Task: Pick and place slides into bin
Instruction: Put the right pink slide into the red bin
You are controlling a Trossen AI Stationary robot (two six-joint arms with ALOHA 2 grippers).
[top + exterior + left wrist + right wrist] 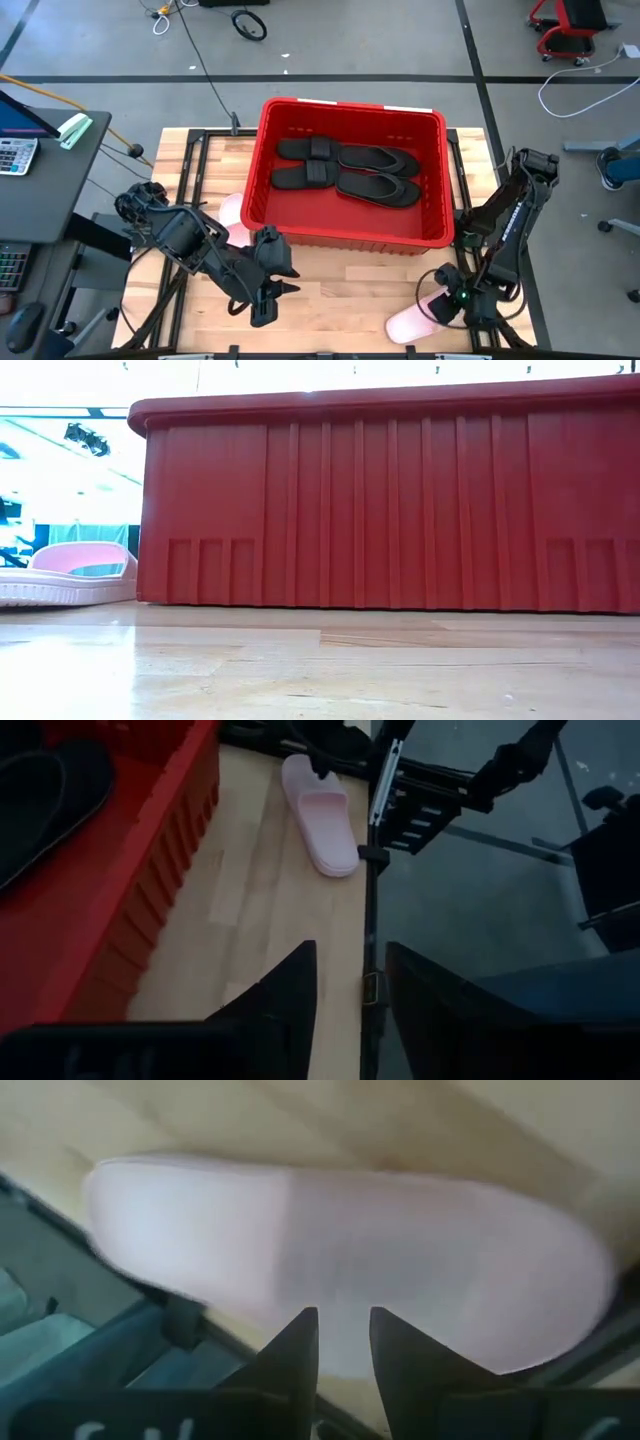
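Note:
The red bin (350, 235) stands at the table's middle and holds several black slides (345, 170). One pale pink slide (412, 322) lies flat at the near right edge, and it fills the right wrist view (340, 1250). My right gripper (447, 305) is just above it, fingers a little apart (343, 1342). A second pink slide (232, 212) lies against the bin's left wall and shows in the low view (70, 575). My left gripper (270, 303) is open and empty over bare table in front of the bin (350, 990). My right gripper comes at the pink slide from above, pointing down. Its fingertips (300, 1342) stand over the slide's long side (345, 1335) by the band, across the slide. I cannot tell whether they touch it. The slide lies flat on the table.
Black metal frame rails (190, 180) run along the table's left and right sides. The bin's tall ribbed wall (400, 510) stands between the near table strip and the bin's inside. Bare wood (350, 290) lies between the two grippers.

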